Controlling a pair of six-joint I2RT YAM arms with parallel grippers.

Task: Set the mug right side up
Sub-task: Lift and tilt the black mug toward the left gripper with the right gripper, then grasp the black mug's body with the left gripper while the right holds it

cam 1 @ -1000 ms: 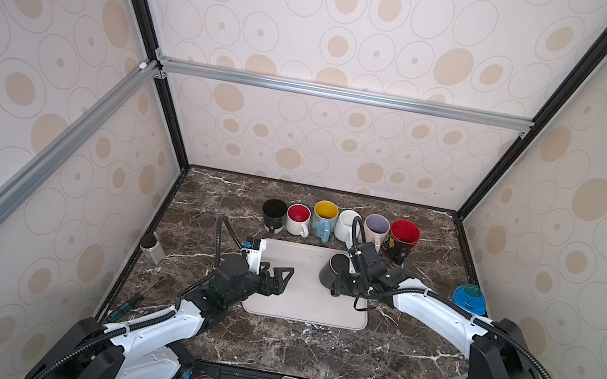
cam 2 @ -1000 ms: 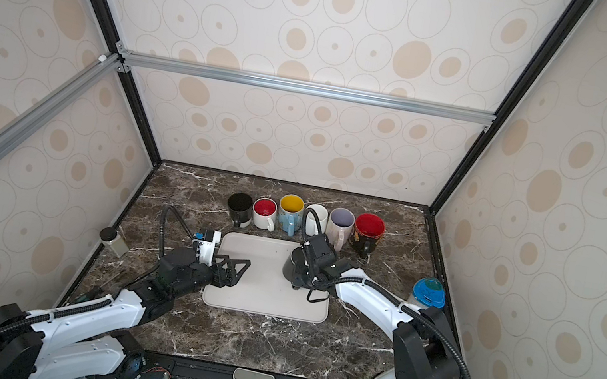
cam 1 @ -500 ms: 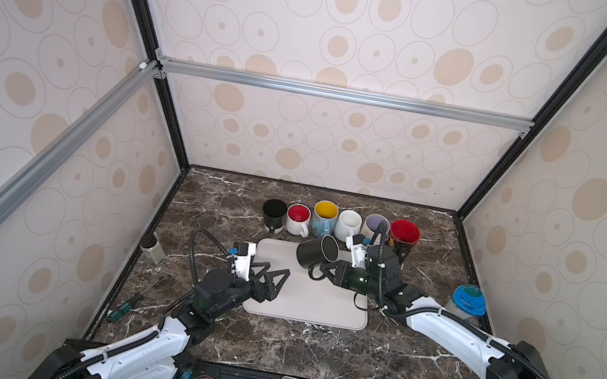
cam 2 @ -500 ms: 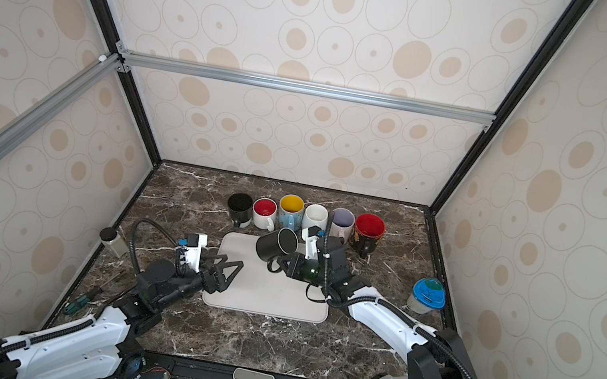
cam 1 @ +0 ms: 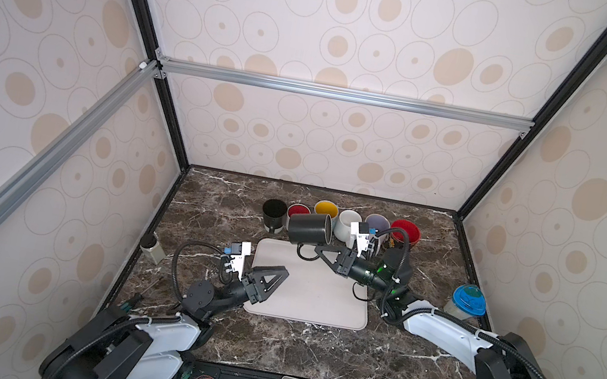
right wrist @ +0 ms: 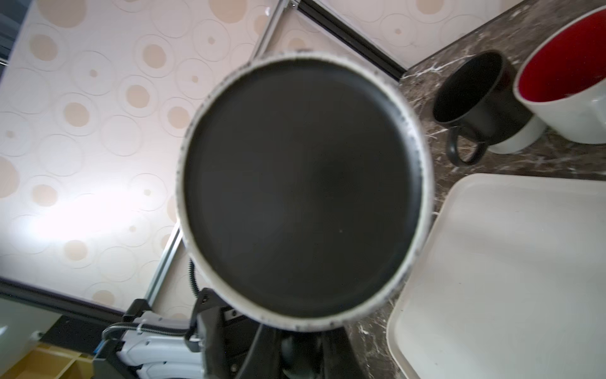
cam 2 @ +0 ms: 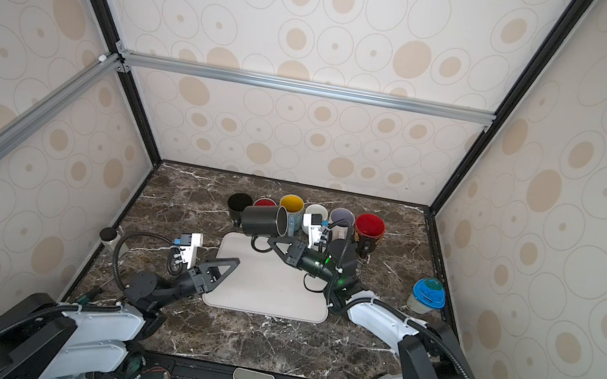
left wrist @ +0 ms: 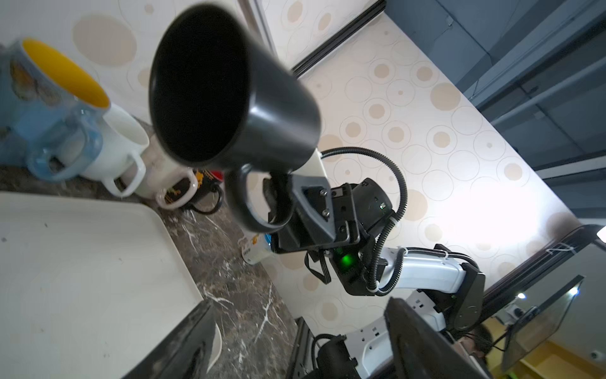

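**Item 1: matte black mug** (cam 1: 307, 227). Task piece. It is carried in the air on its side above the far edge of the tray (cam 1: 315, 306), just in front of the row of mugs (cam 1: 349, 221). The mouth points sideways and the handle (left wrist: 236, 200) hangs beneath. Judged about halfway through the turn: no longer inverted, not yet upright. Lifting it off the tray probably gives the rim room to swing.

**Item 2: right pincer** (cam 1: 318, 249). Closed tight on the mug's handle from the right. This grip likely lets a wrist roll do the turning. The right wrist view shows only the mug's base, with its pale unglazed ring.

**Item 3: left pincer** (cam 1: 280, 273). Jaws wide, holding nothing. It hovers over the tray's near-left part, well apart from the mug, seemingly kept clear of the swing.

**Item 4: tray.** Cream and bare, on the marble counter (cam 1: 266, 344). It is the probable set-down spot.

**Item 5: blue-lidded cup** (cam 1: 465, 301). Stands at the counter's right, uninvolved.
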